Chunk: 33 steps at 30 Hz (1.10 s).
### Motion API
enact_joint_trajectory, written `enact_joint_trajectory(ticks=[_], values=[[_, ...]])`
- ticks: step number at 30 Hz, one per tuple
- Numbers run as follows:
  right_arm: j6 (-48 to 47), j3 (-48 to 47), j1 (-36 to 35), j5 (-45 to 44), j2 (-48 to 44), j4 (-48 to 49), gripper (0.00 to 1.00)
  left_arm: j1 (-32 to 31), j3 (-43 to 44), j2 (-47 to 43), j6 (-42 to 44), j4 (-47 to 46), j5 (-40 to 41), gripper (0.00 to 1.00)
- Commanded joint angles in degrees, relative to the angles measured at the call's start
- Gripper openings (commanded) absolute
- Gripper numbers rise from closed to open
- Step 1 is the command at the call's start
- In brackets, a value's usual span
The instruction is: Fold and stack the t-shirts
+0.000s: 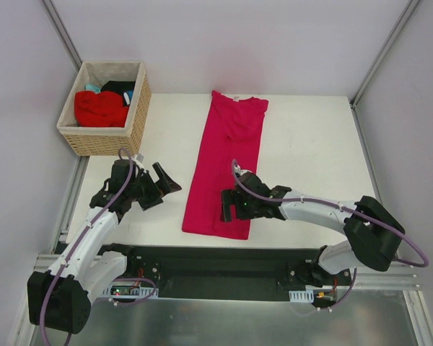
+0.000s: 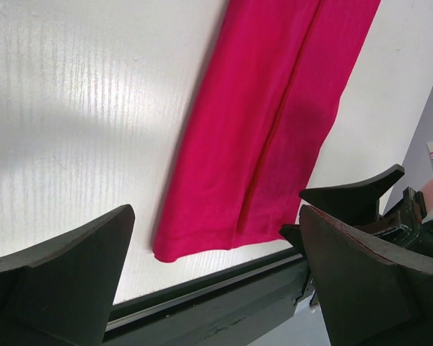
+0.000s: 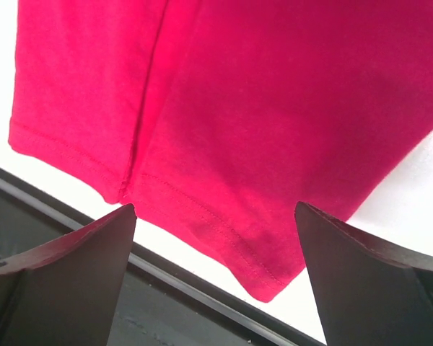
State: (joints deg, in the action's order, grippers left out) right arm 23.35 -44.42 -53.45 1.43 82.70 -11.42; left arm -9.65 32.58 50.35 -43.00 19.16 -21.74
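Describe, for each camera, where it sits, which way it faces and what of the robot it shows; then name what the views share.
Top external: above and behind the arms, looking down on the table, the shirt, the basket and both arms.
Left wrist: on the left gripper, facing the shirt's near end; its open fingers show.
Right wrist: on the right gripper, close over the shirt's hem; its open fingers show.
Shared: all three see the shirt's near hem.
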Motion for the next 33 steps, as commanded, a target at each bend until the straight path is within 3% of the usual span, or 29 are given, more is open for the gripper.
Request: enact_joint_trajectory(ticks=[1,15,33], values=[[1.7,2.0,-0.3,-3.8,-0.8,-1.4,0.96,0.6,0.2,0.2,0.1,-0.2,1.3,0.99],[6.9,13.1,-0.3,-6.7,-2.5,-1.0,0.96,0.9,0.1,1.3,0.2,-0.2,2.2,0.99],[12.5,17.0,-0.2,-14.3,-11.3,-10.1,0.96,0.9,-2.1,2.8,-0.9,-3.0,0.4,0.99]])
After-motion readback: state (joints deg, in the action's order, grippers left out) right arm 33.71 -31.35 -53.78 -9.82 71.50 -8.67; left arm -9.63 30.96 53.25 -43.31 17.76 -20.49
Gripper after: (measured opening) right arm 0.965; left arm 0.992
